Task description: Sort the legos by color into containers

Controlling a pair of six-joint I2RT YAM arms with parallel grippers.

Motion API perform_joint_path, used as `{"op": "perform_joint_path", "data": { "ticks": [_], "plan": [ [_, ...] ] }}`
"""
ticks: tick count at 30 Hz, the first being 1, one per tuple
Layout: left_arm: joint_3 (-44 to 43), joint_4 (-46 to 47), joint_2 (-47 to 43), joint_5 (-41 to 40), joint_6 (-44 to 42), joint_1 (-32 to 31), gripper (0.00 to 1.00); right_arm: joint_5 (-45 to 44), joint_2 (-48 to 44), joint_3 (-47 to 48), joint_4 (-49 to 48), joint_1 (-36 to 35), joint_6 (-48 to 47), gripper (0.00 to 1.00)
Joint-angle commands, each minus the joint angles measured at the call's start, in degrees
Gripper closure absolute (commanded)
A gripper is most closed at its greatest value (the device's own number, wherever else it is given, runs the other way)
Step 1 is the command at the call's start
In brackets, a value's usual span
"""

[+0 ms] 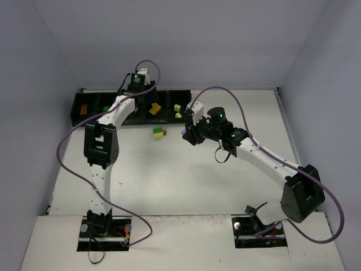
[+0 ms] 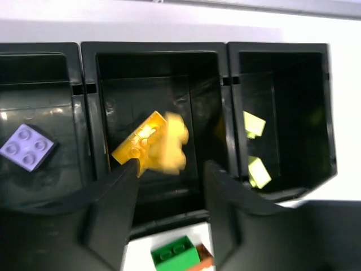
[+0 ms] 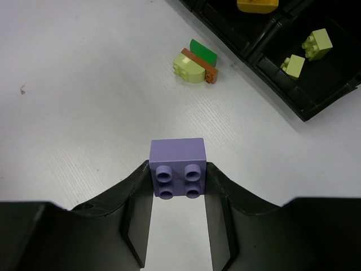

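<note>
The containers (image 1: 75,110) are a row of black bins at the table's far edge. My left gripper (image 2: 170,169) hangs open over the bin that holds a yellow brick (image 2: 137,145). A second yellow brick (image 2: 172,148) shows blurred just beyond the fingertips, free of them. The bin on its left holds a lilac brick (image 2: 27,148), and the bin on its right two lime bricks (image 2: 254,124). My right gripper (image 3: 178,169) is shut on a lilac brick (image 3: 176,152) above the bare table. On the table lies a small cluster of lime, brown and green bricks (image 3: 194,65).
An orange brick (image 1: 83,109) lies in the leftmost bin. The brick cluster (image 1: 159,132) sits just in front of the bins, between my two grippers. The right arm's purple cable (image 1: 237,110) loops above the table. White table (image 1: 186,180) stretches toward the arm bases.
</note>
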State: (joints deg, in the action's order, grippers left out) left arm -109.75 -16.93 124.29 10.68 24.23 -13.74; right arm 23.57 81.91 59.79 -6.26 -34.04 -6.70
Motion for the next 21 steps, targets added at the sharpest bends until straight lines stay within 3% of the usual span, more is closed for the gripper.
{"op": "perform_joint_path", "data": {
  "ticks": [1, 2, 6, 15, 21],
  "plan": [
    [-5.12, 1.54, -1.77, 1.71, -0.67, -0.5, 0.51, 1.21, -3.24, -0.2, -2.09, 0.38, 0.11, 1.0],
    [-4.94, 1.9, -1.86, 2.15, -0.85, -0.5, 0.45, 1.13, -3.33, -0.46, -2.0, 0.38, 0.11, 1.0],
    [-3.46, 2.25, -4.22, 3.03, -1.03, -0.59, 0.39, 1.21, -3.42, -0.81, -1.91, 0.47, 0.02, 1.0],
    [8.58, 1.55, -18.63, 5.14, 0.47, -0.94, 0.38, 1.83, -1.66, 1.03, -2.17, 0.47, -0.86, 1.0],
    [17.99, 2.6, -29.17, 15.4, 5.82, -1.73, 0.36, 4.63, -2.1, 1.03, -4.54, 0.38, -1.12, 1.0]
  ]
}}
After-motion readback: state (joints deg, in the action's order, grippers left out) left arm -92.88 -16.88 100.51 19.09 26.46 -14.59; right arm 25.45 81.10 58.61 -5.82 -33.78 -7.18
